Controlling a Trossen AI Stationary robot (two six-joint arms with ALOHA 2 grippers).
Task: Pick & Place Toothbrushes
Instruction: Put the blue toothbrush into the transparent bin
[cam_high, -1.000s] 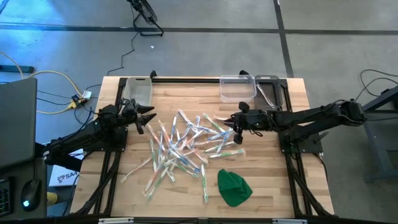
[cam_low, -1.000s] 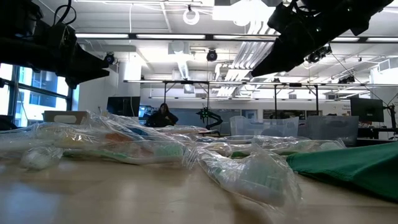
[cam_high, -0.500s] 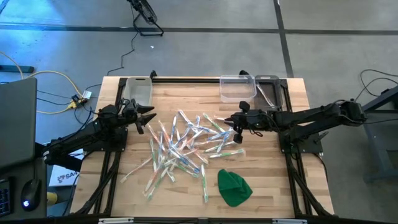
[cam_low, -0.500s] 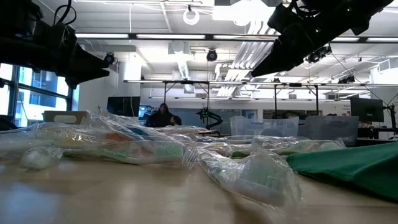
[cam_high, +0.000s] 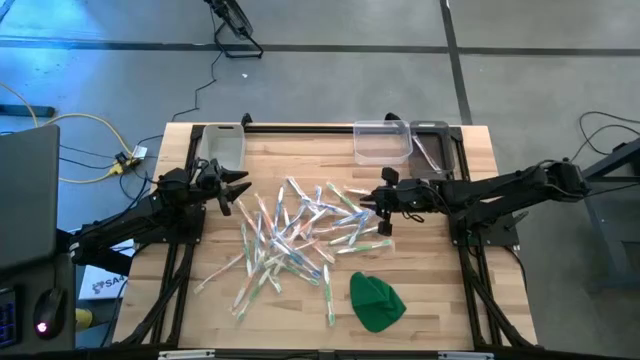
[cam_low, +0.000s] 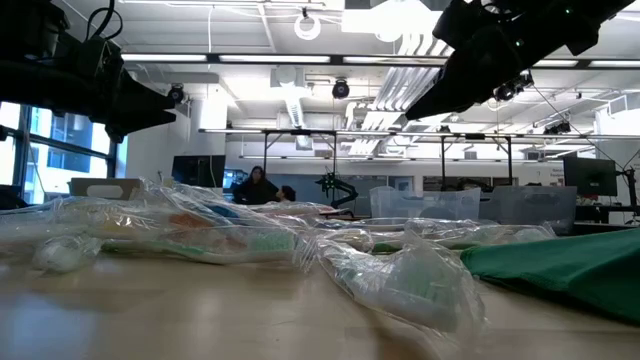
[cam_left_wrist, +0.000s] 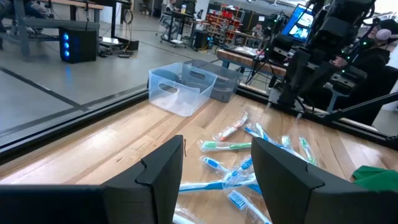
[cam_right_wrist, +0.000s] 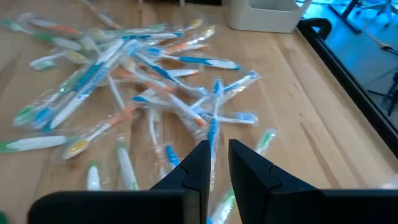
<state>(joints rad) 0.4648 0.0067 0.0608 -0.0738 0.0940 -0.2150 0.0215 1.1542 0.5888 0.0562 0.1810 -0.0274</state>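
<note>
Toothbrushes (cam_high: 295, 232) lie heaped mid-tabletop (cam_high: 440, 290). Right hand (cam_high: 384, 212) hovers at the heap's right edge, fingers nearly closed, empty. Left hand (cam_high: 232, 188), half open, waits left of the heap. Risk: overlapping wrappers; a pinch may lift several brushes or slip.

The high view looks straight down from well above, taking in the whole worktop (cam_high: 440, 300) and both arms. The low view sits at the worktop's surface, looking level across it into the room, very near the toothbrushes (cam_low: 240, 240). Each wrist view looks forward past its own gripper, low and slanting over the wood. All four views share the scattered toothbrushes; the left wrist view and the high view also share the clear bins (cam_left_wrist: 183, 87).
</note>
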